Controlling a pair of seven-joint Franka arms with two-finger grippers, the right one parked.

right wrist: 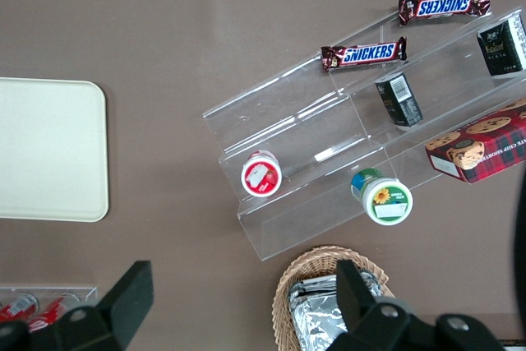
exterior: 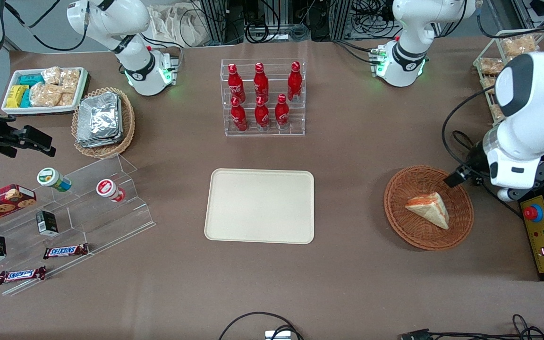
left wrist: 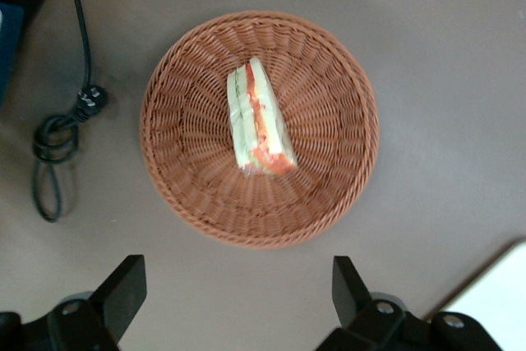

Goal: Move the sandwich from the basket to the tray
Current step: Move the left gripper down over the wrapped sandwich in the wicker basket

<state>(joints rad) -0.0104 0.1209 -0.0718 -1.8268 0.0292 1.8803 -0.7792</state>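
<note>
A small triangular sandwich point(exterior: 429, 208) of pale white bread, clear-wrapped and showing orange-red and green filling along one edge, lay on its side inside a round, shallow, reddish-brown woven wicker basket point(exterior: 398, 212) toward the working arm's end of the brown table point(exterior: 347, 274). In the left wrist view the sandwich point(left wrist: 259, 119) rested near the middle of the basket point(left wrist: 329, 187), its filling edge turned upward toward the camera.

The left arm's gripper point(left wrist: 238, 289) hung high above the table over the basket, its two black fingers point(left wrist: 123, 289) spread wide apart and holding nothing, well clear of the sandwich. In the front view the white arm loomed over the basket's edge and the gripper's black fingers could be made out.

A large, flat, cream-beige rectangular tray point(exterior: 260, 206) with rounded corners and a low rim sat bare at the centre of the table, well apart from the basket; a corner of the tray point(left wrist: 497, 302) showed in the left wrist view. A black cable point(left wrist: 57, 145) lay coiled on the table beside the basket.

Farther from the front camera than the tray stood a clear acrylic rack point(exterior: 263, 99) of six red bottles. Toward the parked arm's end of the table were a lighter tan wicker basket of silver foil packets point(exterior: 102, 120), a small white tray of snack packets point(exterior: 45, 89), and a clear stepped display stand point(exterior: 88, 212) bearing two small cups, chocolate bars and small dark boxes.
</note>
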